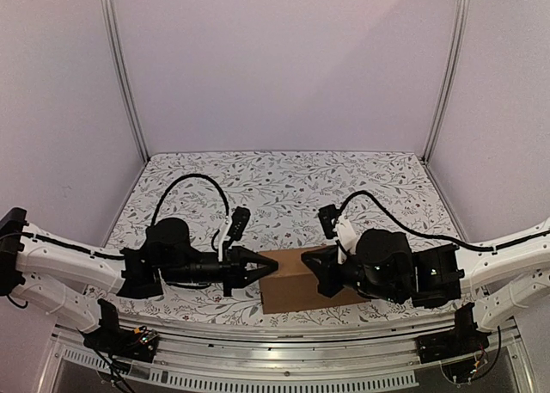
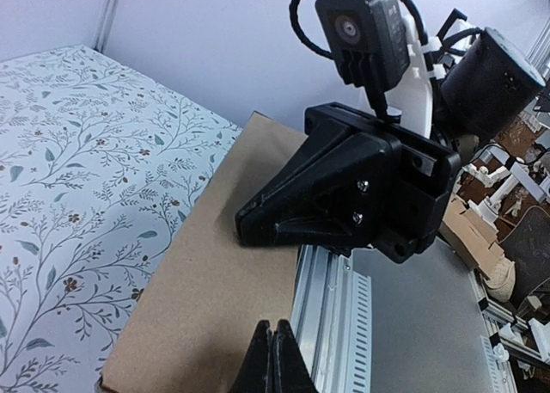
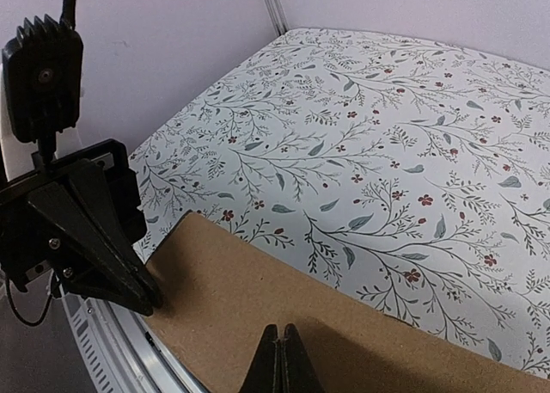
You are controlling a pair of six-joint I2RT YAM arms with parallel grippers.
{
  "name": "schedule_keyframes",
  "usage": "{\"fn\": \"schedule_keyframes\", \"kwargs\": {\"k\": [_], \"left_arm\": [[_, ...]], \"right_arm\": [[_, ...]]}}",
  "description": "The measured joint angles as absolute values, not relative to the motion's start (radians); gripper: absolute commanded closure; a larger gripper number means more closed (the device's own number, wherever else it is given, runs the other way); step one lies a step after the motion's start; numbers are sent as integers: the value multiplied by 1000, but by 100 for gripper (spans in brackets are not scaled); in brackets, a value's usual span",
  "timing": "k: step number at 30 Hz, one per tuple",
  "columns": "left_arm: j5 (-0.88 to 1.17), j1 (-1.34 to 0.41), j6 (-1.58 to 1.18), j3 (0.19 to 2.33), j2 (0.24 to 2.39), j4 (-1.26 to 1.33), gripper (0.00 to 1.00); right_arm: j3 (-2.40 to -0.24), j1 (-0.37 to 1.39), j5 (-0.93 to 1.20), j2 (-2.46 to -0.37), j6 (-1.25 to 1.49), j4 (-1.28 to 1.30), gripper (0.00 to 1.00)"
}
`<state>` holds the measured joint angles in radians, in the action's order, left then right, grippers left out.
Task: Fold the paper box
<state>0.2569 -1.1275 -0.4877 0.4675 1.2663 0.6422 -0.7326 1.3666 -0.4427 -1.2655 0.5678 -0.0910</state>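
Floral tablecloth (image 1: pixel 284 187), lower centre: we see the paper box (image 1: pixel 288 291) lying crosswise between left gripper (image 1: pixel 258 268) and right gripper (image 1: pixel 308 268), both pinched together.

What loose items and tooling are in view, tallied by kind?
paper box: 1
grippers: 2 (left gripper, right gripper, both shut)
wrist cameras: 2 (left wrist camera, right wrist camera)
Total: 5
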Motion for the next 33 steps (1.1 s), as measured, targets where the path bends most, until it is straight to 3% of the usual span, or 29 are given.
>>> {"fn": "schedule_keyframes", "kwargs": {"k": [10, 23, 33], "left_arm": [[225, -1127, -472, 504, 1217, 487, 100], [214, -1127, -464, 555, 1230, 405, 100], [212, -1127, -460, 576, 1235, 372, 100]], "right_arm": [[-760, 1367, -482, -1148, 542, 124, 100], [-770, 1367, -733, -862, 507, 449, 100], [-653, 1365, -828, -791, 603, 588, 100]]}}
